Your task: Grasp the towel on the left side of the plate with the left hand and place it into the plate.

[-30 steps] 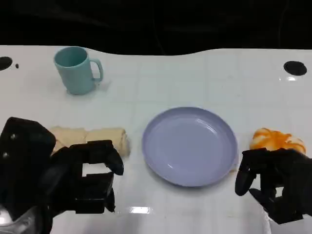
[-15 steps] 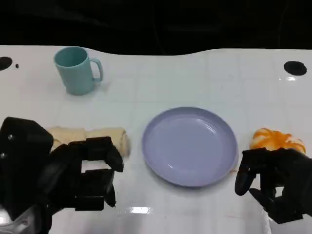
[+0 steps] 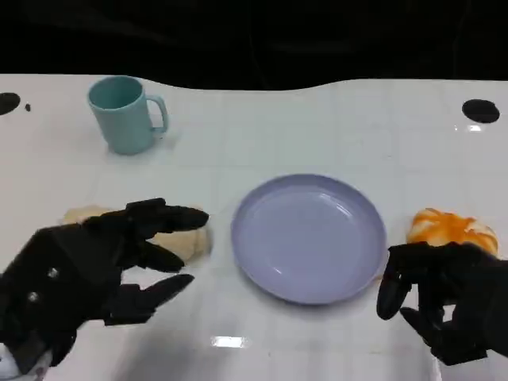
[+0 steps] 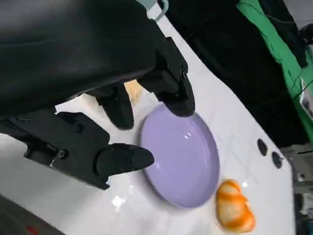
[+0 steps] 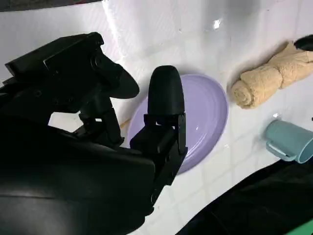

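A: Where was the towel (image 3: 171, 232)?
B: It lay on the table (image 3: 317, 127), just left of the plate (image 3: 308, 238), under the left hand (image 3: 87, 274).
A: And that hand?
B: Spread wide over the roll, gripping nothing. The right hand (image 3: 448, 298) sat beside the orange thing (image 3: 450, 228), fingers curled, empty.
A: The risk?
B: Likely a shallow close: the fingers could catch one fold, and the roll might unwind or drape over the rim.

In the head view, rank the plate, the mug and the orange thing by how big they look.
1. Plate, clearly largest.
2. Mug and orange thing look about alike; the right robot hand may cover part of the orange thing, so no ranking.
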You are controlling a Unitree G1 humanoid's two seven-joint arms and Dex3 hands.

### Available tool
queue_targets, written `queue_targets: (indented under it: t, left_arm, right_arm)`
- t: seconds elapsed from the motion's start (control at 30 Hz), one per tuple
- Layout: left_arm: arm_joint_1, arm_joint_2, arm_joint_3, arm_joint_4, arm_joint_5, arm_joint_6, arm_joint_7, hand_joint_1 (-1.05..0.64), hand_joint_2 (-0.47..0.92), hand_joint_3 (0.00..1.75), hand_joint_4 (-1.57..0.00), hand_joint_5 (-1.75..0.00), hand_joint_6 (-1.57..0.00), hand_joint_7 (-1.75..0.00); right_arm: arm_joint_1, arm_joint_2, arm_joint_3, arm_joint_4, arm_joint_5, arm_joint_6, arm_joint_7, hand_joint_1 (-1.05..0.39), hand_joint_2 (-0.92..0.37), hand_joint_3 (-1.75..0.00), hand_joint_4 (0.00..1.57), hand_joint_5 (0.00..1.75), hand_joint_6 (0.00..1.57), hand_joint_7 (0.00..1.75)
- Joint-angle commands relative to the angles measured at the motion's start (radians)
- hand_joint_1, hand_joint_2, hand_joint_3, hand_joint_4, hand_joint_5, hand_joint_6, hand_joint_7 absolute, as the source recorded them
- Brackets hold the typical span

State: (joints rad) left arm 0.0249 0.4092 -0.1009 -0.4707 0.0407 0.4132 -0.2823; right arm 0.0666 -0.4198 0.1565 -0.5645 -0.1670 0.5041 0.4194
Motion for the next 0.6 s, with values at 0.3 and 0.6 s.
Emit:
queue_targets:
  t: [0.3,0.6]
  left_arm:
    - [-0.215,0.221,-0.169,0.173,0.454,-0.182,-0.053,-0.51,0.92,0.03,-0.09,-0.47,-0.22,-0.02]
    - [-0.374,0.188,-0.272,0.457,0.653,-0.291,-0.022,-0.55,0.90,0.00,-0.15,-0.52,-0.32,-0.05]
  right_arm:
    - [-0.009,-0.002,0.000,-0.006,-0.004,0.015,-0.008,0.00,-0.60,-1.03,0.71,1.74,0.69,1.41]
    - [-0.007,-0.002,0.008,-0.004,-0.011,0.000,-0.018,0.00,-0.60,-1.03,0.72,1.73,0.69,1.41]
